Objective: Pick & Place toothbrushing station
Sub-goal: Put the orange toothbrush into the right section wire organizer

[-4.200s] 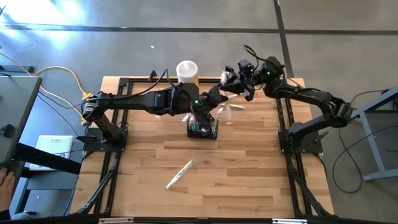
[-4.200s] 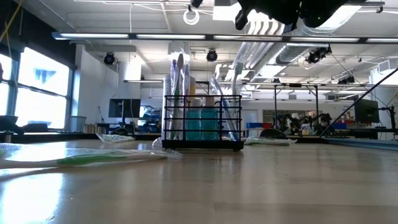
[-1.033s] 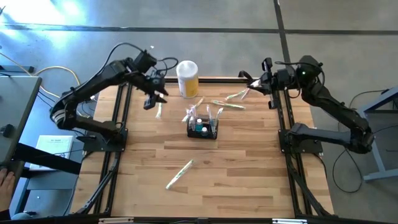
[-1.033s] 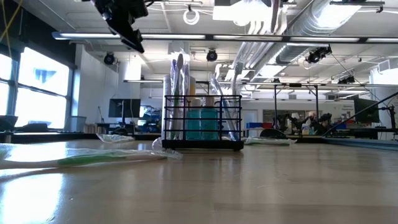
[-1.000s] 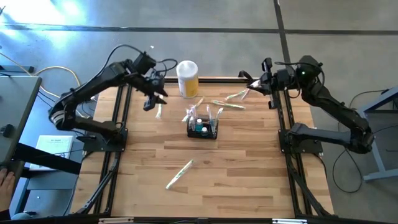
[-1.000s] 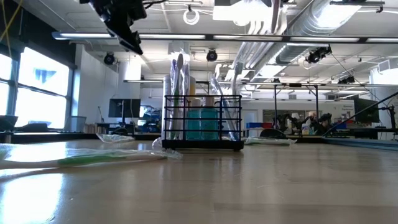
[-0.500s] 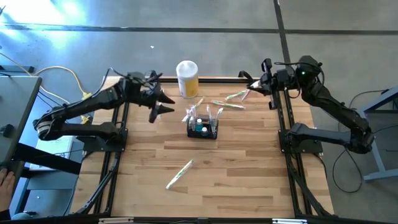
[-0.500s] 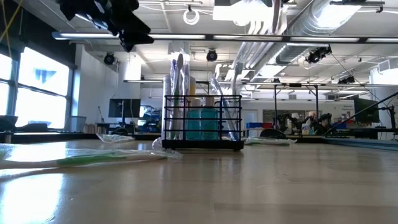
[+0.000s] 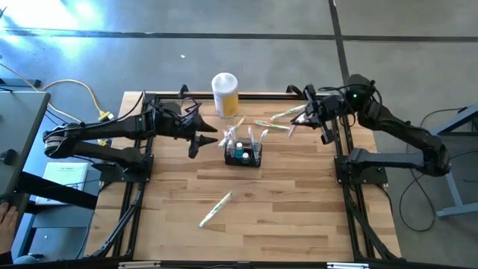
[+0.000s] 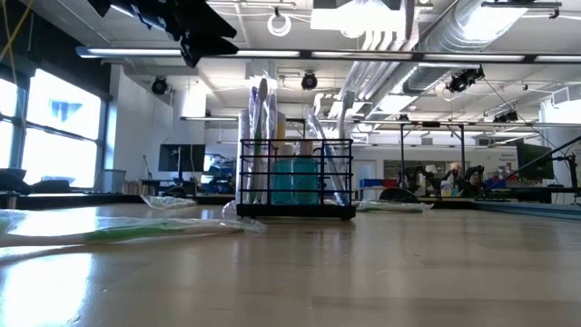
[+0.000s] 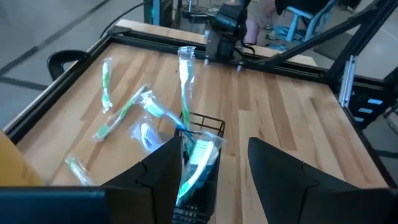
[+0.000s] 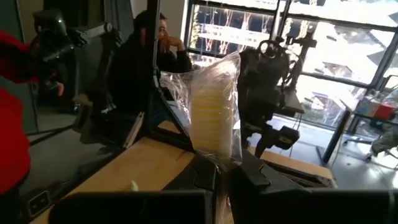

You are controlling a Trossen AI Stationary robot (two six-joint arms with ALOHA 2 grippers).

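Note:
The toothbrushing station (image 9: 243, 155), a small black wire basket with wrapped toothbrushes and a teal item standing in it, rests on its base at the table's middle, also seen in the low view (image 10: 295, 177). My left gripper (image 9: 203, 140) hovers open just left of it and points at it. The left wrist view shows the station (image 11: 198, 158) beyond my left gripper (image 11: 214, 146). To the right of the station and slightly behind it, my right gripper (image 9: 302, 116) is shut on a clear-wrapped packet (image 12: 214, 118). My right gripper pinches the packet's wrapper at one end (image 12: 217, 163) between its two shut fingers. The fingers come level from the table's right side. The rest of the packet sticks out beyond the fingertips, clear of the table.
A tall yellow-and-white canister (image 9: 225, 93) stands at the far edge, behind the station. Wrapped toothbrushes lie loose: one near the front (image 9: 215, 208), others far right of the station (image 9: 272, 125). Black frame rails (image 9: 146, 187) run along both sides. People (image 12: 146, 59) are beyond the table.
My left gripper has swung from above the far left corner down and toward the station, turning until it points at it, now open. My right gripper has shifted slightly toward the table's near-right with its packet.

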